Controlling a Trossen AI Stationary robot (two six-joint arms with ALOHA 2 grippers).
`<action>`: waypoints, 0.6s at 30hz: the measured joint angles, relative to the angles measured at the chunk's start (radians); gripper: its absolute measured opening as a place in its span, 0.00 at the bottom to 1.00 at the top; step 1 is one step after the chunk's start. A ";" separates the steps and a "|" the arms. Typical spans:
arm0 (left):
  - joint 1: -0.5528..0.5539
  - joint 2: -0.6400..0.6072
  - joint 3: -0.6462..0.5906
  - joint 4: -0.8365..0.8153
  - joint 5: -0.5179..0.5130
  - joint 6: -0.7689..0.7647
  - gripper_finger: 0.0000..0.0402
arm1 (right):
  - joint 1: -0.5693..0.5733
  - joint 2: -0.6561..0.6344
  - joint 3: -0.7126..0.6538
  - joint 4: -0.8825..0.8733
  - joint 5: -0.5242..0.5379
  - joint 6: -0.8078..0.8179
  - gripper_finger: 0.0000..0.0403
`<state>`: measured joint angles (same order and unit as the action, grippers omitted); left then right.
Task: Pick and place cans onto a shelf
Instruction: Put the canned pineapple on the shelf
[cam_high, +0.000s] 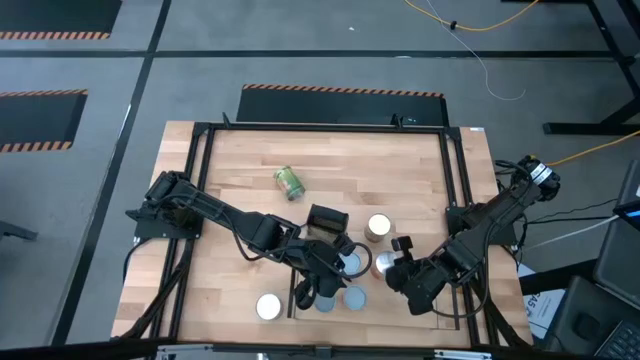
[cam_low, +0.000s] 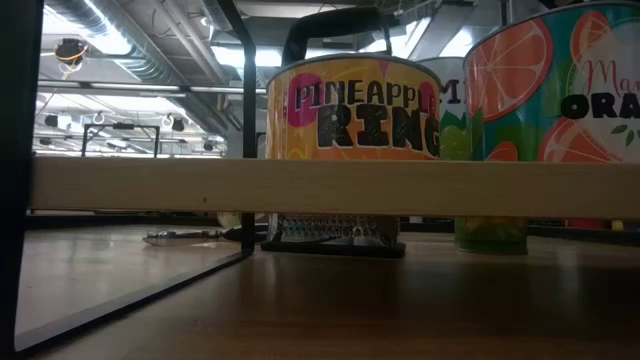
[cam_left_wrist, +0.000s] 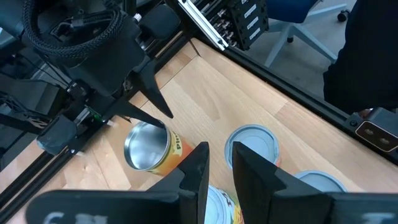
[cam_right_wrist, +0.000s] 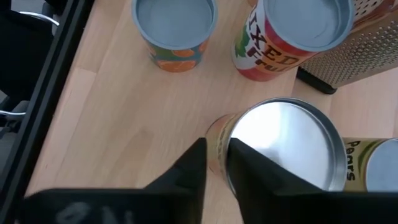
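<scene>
- The right end effector (cam_right_wrist: 214, 163) is hanging low over the near right of the surface (cam_high: 240, 180), fingers nearly together, their tips at the rim of a silver-topped can (cam_right_wrist: 283, 146); whether they are pinching it, I cannot tell.
- The left end effector (cam_left_wrist: 217, 167) is hovering just left, fingers slightly apart above a yellow-labelled can (cam_left_wrist: 221, 208).
- The right wrist view is showing a silver-topped tin (cam_left_wrist: 149, 148) beneath the right end effector.
- The low view is showing labels: a pineapple can (cam_low: 352, 105) standing on the shelf (cam_low: 330, 186).
- A green can (cam_high: 289, 182) is lying farther back; a metal grater (cam_high: 325, 224) is crowding the cluster.
</scene>
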<state>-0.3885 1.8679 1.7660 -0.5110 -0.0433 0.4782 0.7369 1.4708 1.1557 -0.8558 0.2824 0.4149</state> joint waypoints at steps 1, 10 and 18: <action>0.000 0.000 0.000 0.000 0.000 0.000 0.16 | 0.000 0.000 0.000 0.000 0.000 -0.002 0.21; 0.000 0.000 0.000 0.002 0.000 0.000 0.16 | 0.000 0.000 0.000 -0.001 0.002 -0.035 0.30; -0.011 -0.029 0.001 0.015 -0.065 -0.005 0.16 | 0.000 0.000 0.092 -0.041 0.002 -0.089 0.30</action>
<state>-0.3992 1.8388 1.7667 -0.4963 -0.1083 0.4728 0.7372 1.4708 1.2476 -0.8973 0.2845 0.3257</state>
